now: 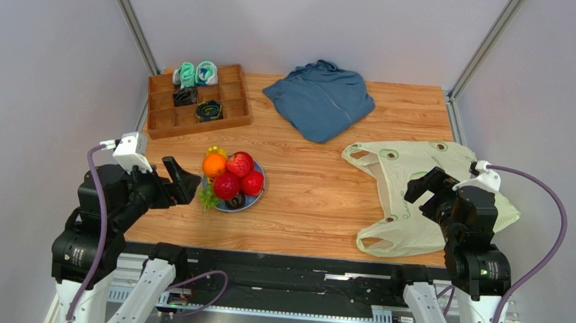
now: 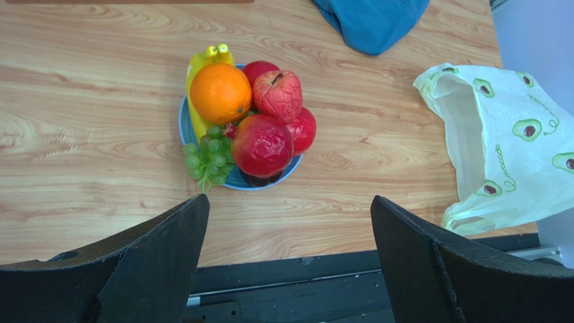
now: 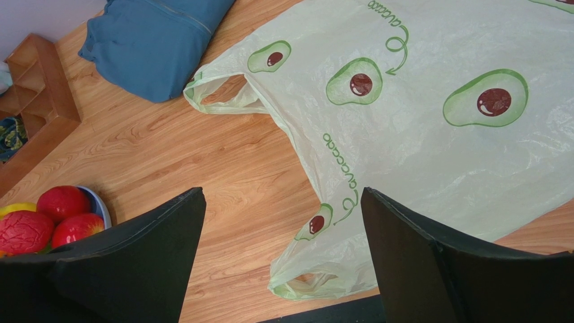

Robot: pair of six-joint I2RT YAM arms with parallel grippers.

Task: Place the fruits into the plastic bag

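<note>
The fruits are piled on a blue plate [image 1: 258, 192]: an orange [image 1: 214, 165], red round ones [image 1: 240, 163], a yellow banana [image 2: 197, 67], green grapes [image 2: 207, 153] and a dark avocado mostly hidden under them. The pale-green plastic bag [image 1: 418, 193] lies flat at the right, its handle loops towards the plate. My left gripper [image 1: 183, 183] is open and empty, above the table's near edge just left of the plate. My right gripper [image 1: 428, 188] is open and empty, hovering over the bag [image 3: 431, 134] near its front handle loop [image 3: 316, 279].
A wooden compartment tray [image 1: 196, 98] with rolled socks stands at the back left. A folded blue garment [image 1: 320, 99] lies at the back centre. Bare wood lies between the plate and the bag. The table's front edge [image 2: 283, 259] is just below the left gripper.
</note>
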